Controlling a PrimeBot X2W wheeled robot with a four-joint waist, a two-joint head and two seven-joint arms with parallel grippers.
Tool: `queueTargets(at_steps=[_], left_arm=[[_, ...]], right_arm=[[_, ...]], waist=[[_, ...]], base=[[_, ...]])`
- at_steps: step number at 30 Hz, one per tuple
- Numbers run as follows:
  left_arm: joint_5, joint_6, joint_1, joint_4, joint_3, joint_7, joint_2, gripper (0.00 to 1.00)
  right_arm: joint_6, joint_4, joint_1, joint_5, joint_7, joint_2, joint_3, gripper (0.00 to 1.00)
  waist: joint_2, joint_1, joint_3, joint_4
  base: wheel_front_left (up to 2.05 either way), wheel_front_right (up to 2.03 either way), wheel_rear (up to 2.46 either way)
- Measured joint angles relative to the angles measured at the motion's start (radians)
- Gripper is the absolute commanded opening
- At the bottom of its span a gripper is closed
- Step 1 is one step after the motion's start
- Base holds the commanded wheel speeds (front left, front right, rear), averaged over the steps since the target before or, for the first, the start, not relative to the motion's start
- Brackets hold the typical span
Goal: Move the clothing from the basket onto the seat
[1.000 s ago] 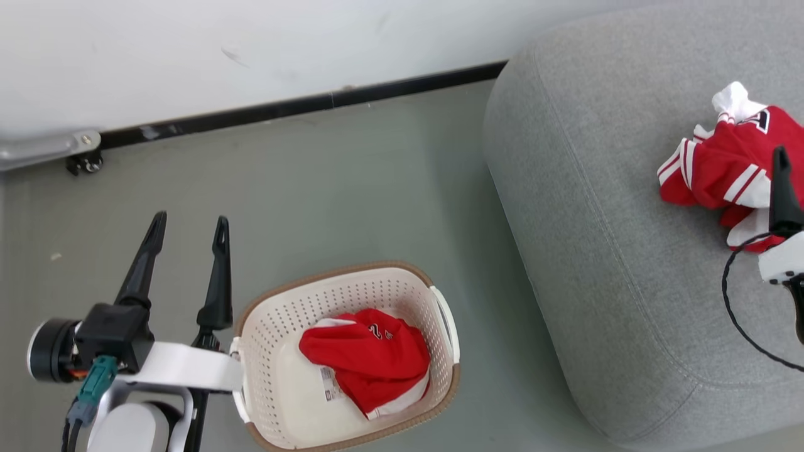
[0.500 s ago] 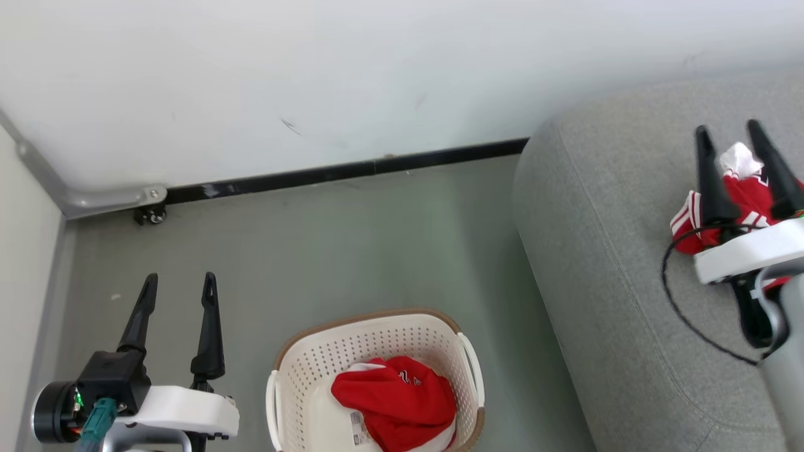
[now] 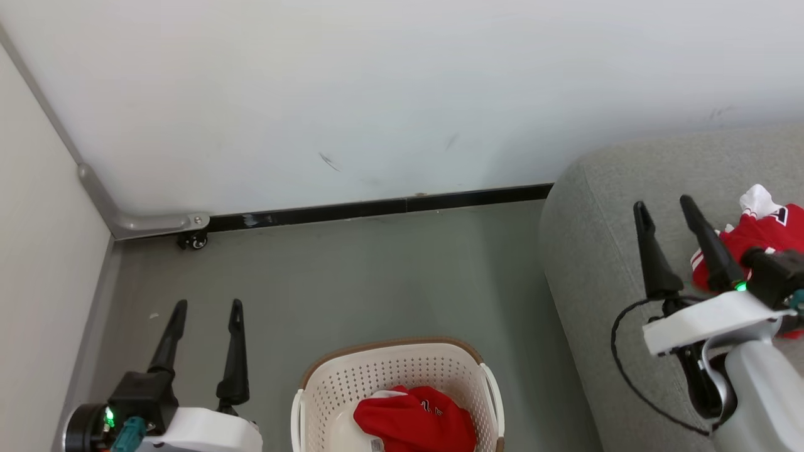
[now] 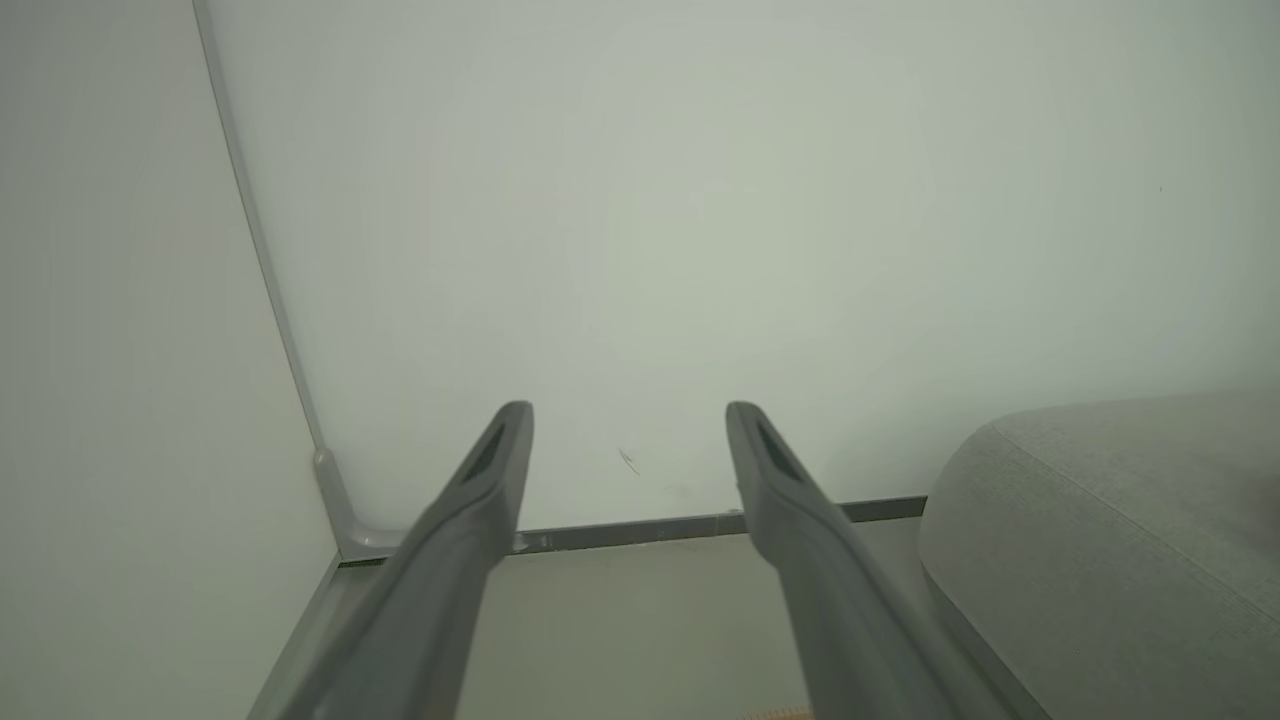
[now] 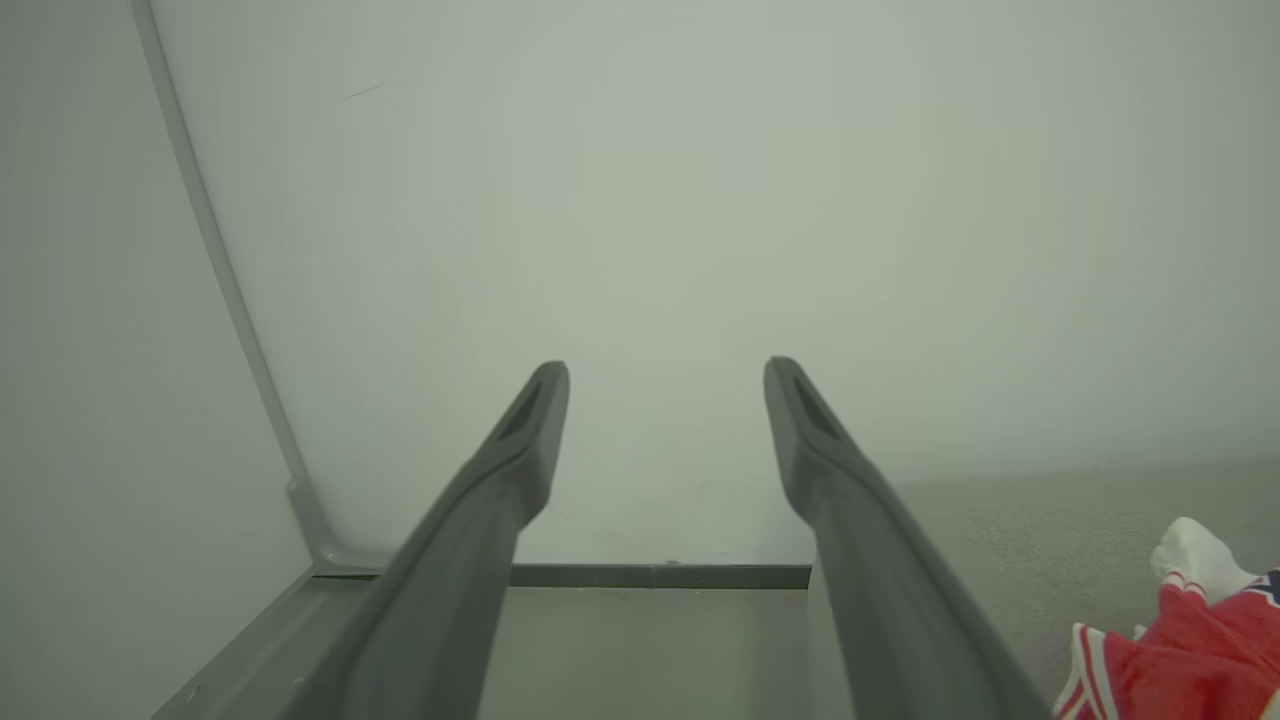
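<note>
Left pincer (image 4: pixel 630 410), seen from its own wrist, has its fingers spread with nothing between them but bare wall (image 4: pixel 640 200). A corner of the seat (image 4: pixel 1100 520) lies off to one side.

From the right wrist, the right pincer (image 5: pixel 668 368) is equally wide and empty. The moved garment (image 5: pixel 1185 640) rests on the seat near one finger, not touching it.

From the head, the remaining garment (image 3: pixel 414 420) lies bunched in the basket (image 3: pixel 389 346), which stands on the floor (image 3: pixel 377 276) between the left pincer and the seat and is cut by the bottom edge. That is the likely trouble. A reach made with the basket half out of sight could catch a fingertip in the perforated wall, or pinch only a loose fold, so the cloth slips free on the way over. The black cable (image 3: pixel 619 351) looping below the right wrist could also snag the moved garment and drag it off.

Against a second ago, the whole head picture has slid, so the camera has risen: more wall shows and the basket sits lower. The right pincer, half a second ago straddling the moved garment, now has its fingertips to the garment's left but still partly overlaps it in view. The left one is as wide as before.
</note>
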Motion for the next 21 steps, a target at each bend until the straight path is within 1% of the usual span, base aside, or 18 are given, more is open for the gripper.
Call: queueTargets(at_steps=[4, 11, 21], left_arm=[[0.0, 0.0, 0.01, 0.003, -0.019, 0.0, -0.01, 1.0], [0.003, -0.006, 0.019, 0.018, -0.036, 0.0, -0.02, 1.0], [0.004, -0.007, 0.036, 0.048, -0.049, 0.0, -0.027, 1.0]], right_arm=[[0.0, -0.018, 0.051, -0.006, 0.0, 0.032, -0.005, 1.0], [0.0, -0.041, 0.137, -0.051, 0.017, 0.076, -0.01, 1.0], [0.0, -0.085, 0.234, -0.109, 0.04, 0.135, -0.026, 1.0]], waist=[[0.0, 0.0, -0.018, 0.016], [0.0, 0.0, -0.042, 0.038], [0.0, 0.0, -0.061, 0.047]], base=[[0.0, 0.0, 0.0], [0.0, 0.0, 0.0], [0.0, 0.0, 0.0]])
